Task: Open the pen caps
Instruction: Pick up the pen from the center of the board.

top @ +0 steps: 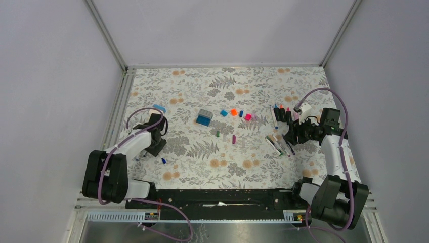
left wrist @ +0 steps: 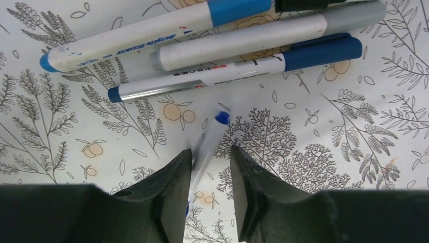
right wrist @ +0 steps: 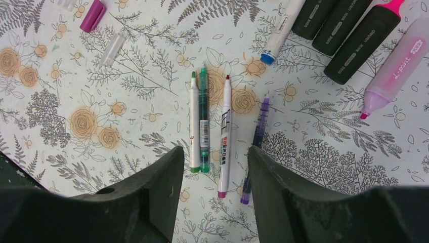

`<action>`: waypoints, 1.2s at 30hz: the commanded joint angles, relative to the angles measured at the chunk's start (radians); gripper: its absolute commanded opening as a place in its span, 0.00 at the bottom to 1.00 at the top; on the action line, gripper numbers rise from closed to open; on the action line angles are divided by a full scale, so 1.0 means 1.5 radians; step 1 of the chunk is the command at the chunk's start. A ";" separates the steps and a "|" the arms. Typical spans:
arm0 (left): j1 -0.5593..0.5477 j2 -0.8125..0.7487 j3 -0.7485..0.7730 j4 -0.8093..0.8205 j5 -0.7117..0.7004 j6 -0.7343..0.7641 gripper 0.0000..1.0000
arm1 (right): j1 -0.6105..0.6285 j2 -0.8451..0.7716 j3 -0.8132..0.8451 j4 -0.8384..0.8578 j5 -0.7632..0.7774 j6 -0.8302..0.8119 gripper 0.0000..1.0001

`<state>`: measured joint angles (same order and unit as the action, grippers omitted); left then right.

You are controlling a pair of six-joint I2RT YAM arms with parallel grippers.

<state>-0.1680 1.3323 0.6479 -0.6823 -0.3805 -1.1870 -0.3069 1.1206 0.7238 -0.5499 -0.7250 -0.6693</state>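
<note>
Two arms: each is low over its own cluster of pens, at opposite sides of the table.
Left gripper (left wrist: 210,154): its jaws are narrowly parted and straddle a thin clear pen (left wrist: 212,134). No pinch is visible, and a gap shows on the right finger's side.
Pen axis: the thin clear pen runs straight out from between the fingers, leaning slightly right, with its blue end (left wrist: 221,117) farthest away. I cannot tell whether that end is a cap or a plug.
Beyond it: three thicker pens lie crosswise, and the nearest has a dark blue cap (left wrist: 324,50) on its right end.
Table middle: loose caps (top: 233,112) lie beside a blue-and-grey block (top: 204,117), well apart from both arms.
Right gripper (right wrist: 214,152): its jaws are moderately open and hold nothing.
Under it: four thin pens lie parallel, pointing away, with their tips bare. The red-tipped white pen (right wrist: 225,131) sits in line with the gap.
Judgement: the left arm is nearer to capped pens, and any pull should follow the barrel's length.
</note>
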 commanded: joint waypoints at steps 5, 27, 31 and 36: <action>0.006 0.041 -0.018 -0.015 0.055 -0.008 0.27 | -0.002 -0.018 0.000 -0.013 -0.009 -0.010 0.57; 0.005 -0.090 -0.078 0.048 0.204 0.042 0.01 | -0.002 -0.028 0.000 -0.019 -0.022 -0.020 0.57; 0.002 -0.134 -0.090 0.089 0.258 0.061 0.00 | -0.002 -0.033 0.000 -0.023 -0.035 -0.027 0.57; -0.004 -0.166 -0.105 0.146 0.319 0.067 0.00 | -0.002 -0.040 -0.001 -0.038 -0.066 -0.050 0.57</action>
<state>-0.1669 1.1248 0.5022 -0.5575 -0.0143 -1.1133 -0.3069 1.0904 0.7238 -0.5739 -0.7536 -0.6994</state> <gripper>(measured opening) 0.125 0.568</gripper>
